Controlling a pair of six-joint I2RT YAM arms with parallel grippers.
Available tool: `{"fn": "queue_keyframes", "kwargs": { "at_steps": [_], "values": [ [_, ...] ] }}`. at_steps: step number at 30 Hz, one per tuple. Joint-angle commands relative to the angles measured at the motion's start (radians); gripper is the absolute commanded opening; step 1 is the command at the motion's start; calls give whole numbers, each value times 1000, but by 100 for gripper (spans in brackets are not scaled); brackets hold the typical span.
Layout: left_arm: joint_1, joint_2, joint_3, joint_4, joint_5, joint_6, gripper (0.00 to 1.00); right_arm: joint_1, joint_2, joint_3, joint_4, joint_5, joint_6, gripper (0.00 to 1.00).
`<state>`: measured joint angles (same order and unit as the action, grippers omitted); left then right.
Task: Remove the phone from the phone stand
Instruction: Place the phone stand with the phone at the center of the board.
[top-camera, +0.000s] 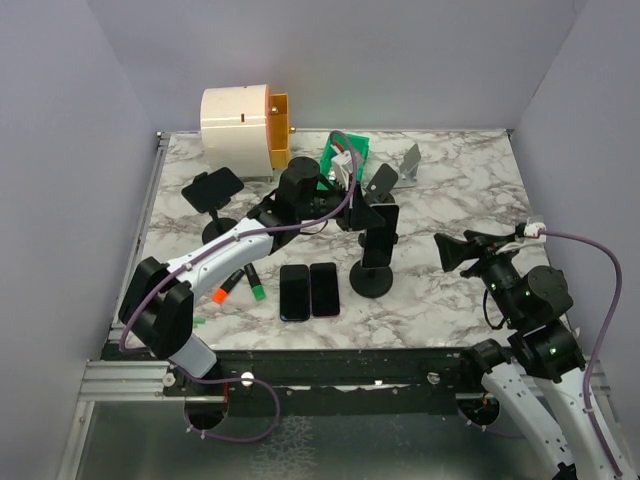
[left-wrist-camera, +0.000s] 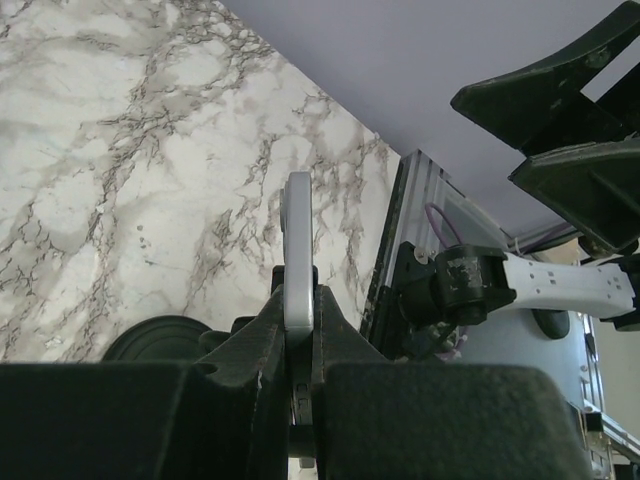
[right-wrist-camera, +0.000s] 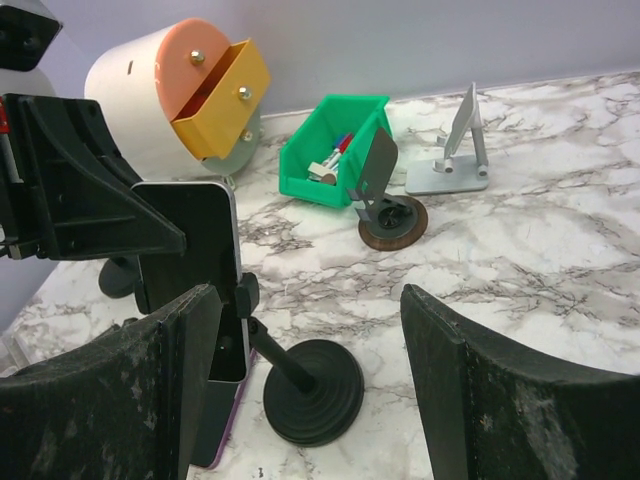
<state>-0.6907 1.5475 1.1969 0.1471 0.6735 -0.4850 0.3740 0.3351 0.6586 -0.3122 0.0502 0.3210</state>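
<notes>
A black phone (top-camera: 381, 232) with a silver edge stands upright at the head of the black phone stand (top-camera: 371, 279) in mid-table. My left gripper (top-camera: 362, 208) is shut on the phone's upper part. In the left wrist view both fingers pinch the phone's grey edge (left-wrist-camera: 298, 250), with the stand's round base (left-wrist-camera: 160, 340) below. The right wrist view shows the phone (right-wrist-camera: 190, 250), still against the stand's clip, and the stand's base (right-wrist-camera: 312, 390). My right gripper (top-camera: 455, 250) hangs open to the right of the stand, holding nothing (right-wrist-camera: 310, 300).
Two dark phones (top-camera: 308, 290) lie flat to the left of the stand, with markers (top-camera: 232, 285) to their left. Another stand with a phone (top-camera: 215, 187) is at the left. At the back are a white drum with an orange drawer (top-camera: 245, 125), a green bin (top-camera: 345, 155) and a silver stand (top-camera: 408, 163).
</notes>
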Motion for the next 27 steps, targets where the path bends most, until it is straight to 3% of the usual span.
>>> {"fn": "queue_keyframes", "kwargs": {
  "at_steps": [1, 5, 10, 15, 23, 27],
  "values": [
    [-5, 17, -17, 112, 37, -31, 0, 6, -15, -13, -6, -24, 12, 77],
    [-9, 25, -25, 118, 31, -38, 2, 6, -21, -13, -9, -23, 12, 77],
    [-10, 25, -17, 120, 32, -48, 34, 7, -20, -11, -11, -26, 8, 77],
    [-10, 10, -19, 120, 24, -52, 44, 6, -19, -6, -15, -29, 3, 77],
    [-10, -19, -22, 108, -1, -37, 46, 7, -5, 13, -22, -28, -3, 77],
    [-10, -34, -46, 115, -21, -28, 30, 6, 5, 13, -12, -41, 12, 77]
  ]
}}
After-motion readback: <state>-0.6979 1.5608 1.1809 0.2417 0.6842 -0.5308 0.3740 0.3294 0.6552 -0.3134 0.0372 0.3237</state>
